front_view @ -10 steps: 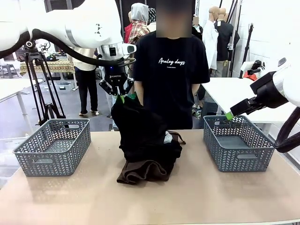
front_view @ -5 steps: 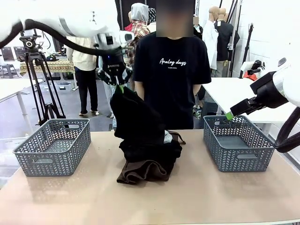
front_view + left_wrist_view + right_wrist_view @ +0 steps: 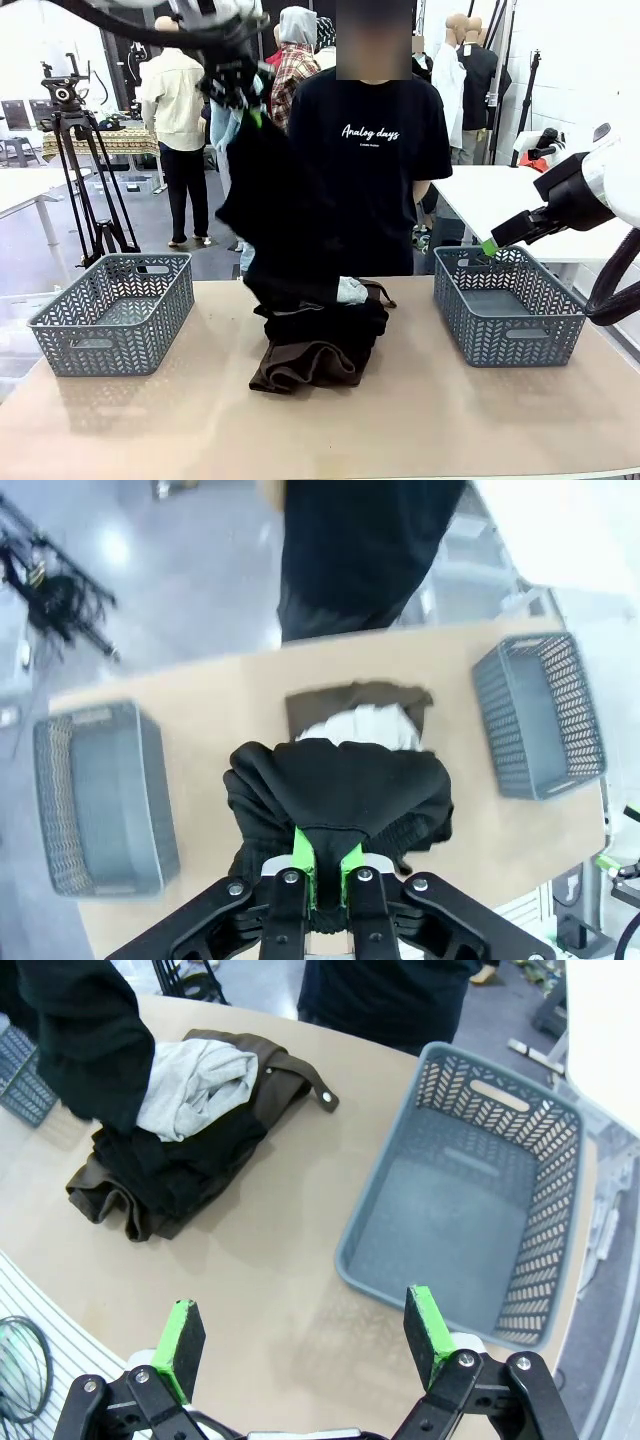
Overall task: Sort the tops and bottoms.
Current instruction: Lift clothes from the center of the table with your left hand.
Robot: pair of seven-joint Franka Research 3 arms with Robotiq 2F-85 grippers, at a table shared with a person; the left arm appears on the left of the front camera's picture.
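Overhead, left claw (image 3: 254, 113) clamped on a black garment (image 3: 275, 210), which hangs down to the pile (image 3: 318, 345) at mid-tabletop (image 3: 450, 420). Right claw (image 3: 300, 1335) jaws apart, over the tabletop near the right basket (image 3: 470, 1210).

Above the smooth matt table (image 3: 450, 420), a black garment (image 3: 275, 220) of soft matt cloth; on it, a brown garment (image 3: 300, 368), also cloth, and 2 plastic lattice baskets (image 3: 112, 312) (image 3: 510, 318).

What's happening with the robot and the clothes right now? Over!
Left hand shut on black garment, dangling above the pile. Right hand open, near right basket. Grey-blue garment, brown garment on table. Person stands behind pile.
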